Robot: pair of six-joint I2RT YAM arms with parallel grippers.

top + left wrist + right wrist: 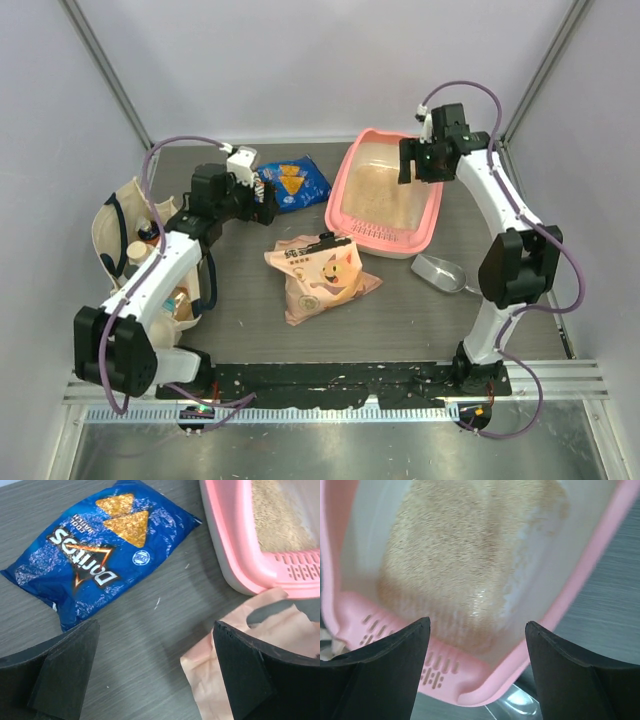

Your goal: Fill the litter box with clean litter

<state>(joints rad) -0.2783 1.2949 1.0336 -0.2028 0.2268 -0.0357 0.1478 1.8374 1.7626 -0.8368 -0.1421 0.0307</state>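
Two sets of jaws were inspected. Both stood wide apart and gripped nothing. The left jaws hung over the surface [400, 320] between the blue chip bag [290, 183] and the litter bag [322, 272]. The right jaws hung above the litter box [372, 233], which sat slightly right of centre.

Clean litter [385, 185] lay inside the box, thick down the middle. It thinned toward the right wall, where pale floor showed through.

Judgement: pouring appeared largely done, and the step in hand was evening or topping up the fill.
- For a top-up, the bag should be taken by its far edge and its mouth kept high until it is over the tray, since loose granules would scatter readily.
- For levelling, the scoop [442, 272], lying just near-right of the box, would suit. Strokes should be shallow and run toward the bare side.

Materials:
- The box was rigid, glossy pink plastic with rounded corners, a raised rim and a slotted ledge at its near end.
- The litter was fine, matte, beige grain.
- The litter bag was soft, crumpled film lying flat.
- The chip bag was slick foil.
- The scoop looked translucent.
- The surface was dark, wood-grained laminate.
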